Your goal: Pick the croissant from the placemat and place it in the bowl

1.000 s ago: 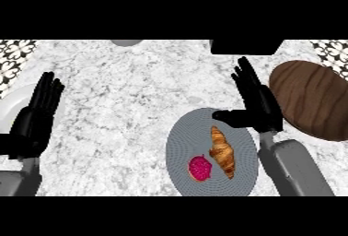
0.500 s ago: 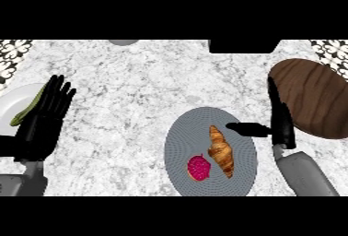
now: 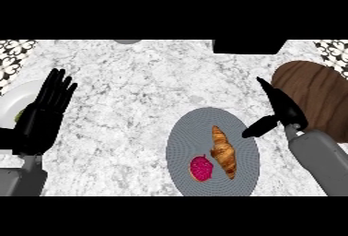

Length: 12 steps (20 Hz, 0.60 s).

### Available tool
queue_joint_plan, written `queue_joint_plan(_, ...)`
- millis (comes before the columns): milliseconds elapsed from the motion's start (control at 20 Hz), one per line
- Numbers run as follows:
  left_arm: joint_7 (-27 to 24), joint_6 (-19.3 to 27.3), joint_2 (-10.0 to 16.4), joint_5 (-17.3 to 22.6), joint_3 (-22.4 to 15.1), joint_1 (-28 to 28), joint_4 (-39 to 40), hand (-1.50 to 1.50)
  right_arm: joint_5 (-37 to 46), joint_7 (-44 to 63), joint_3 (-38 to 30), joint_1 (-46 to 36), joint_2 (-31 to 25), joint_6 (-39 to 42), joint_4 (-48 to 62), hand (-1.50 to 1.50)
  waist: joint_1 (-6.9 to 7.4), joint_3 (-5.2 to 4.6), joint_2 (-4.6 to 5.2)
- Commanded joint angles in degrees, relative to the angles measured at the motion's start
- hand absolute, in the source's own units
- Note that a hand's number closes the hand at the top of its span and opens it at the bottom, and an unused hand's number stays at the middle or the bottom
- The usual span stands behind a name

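Two hands show above the marble desk (image 3: 136, 83), and neither holds anything. At the far left a white dish (image 3: 12, 103) sits at the edge, partly hidden by the left hand (image 3: 42, 117), which rests open with its fingers up, well apart from the work. Toward the middle lies the round grey placemat (image 3: 194, 131), carrying a pink fruit (image 3: 202, 168) and, just beside it, the croissant (image 3: 224, 151), lying lengthwise and untouched. The right hand (image 3: 284, 107) hovers at the placemat's right rim, fingers straight and thumb spread toward the croissant, apparently readied to close on it. Beyond it is the brown wooden bowl (image 3: 321, 94), near enough for a short carry.
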Motion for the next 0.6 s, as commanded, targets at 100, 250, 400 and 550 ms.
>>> queue_joint_plan(100,1.0,-0.1,0.4,0.2,0.8,-2.4,1.1,0.00,-7.6,16.3,6.3,-7.9,-0.6,25.7,-0.2,-1.50,0.64,-0.06,0.07)
queue_joint_plan(250,0.9,-0.8,0.0,0.6,0.7,-1.0,0.2,0.00,-13.7,23.5,3.1,-14.8,0.6,33.7,1.3,-1.50,0.20,0.16,-0.04)
queue_joint_plan(400,2.9,-1.1,1.0,1.3,3.0,-0.2,-0.8,0.00,-16.7,29.1,0.4,-14.6,2.6,35.3,-0.4,-1.50,-0.91,0.26,-0.14)
queue_joint_plan(550,2.6,0.3,-0.7,-0.3,2.4,0.2,-1.7,0.00,-15.7,37.0,0.7,-17.6,7.6,31.1,-1.8,-1.50,-1.16,0.25,-0.24)
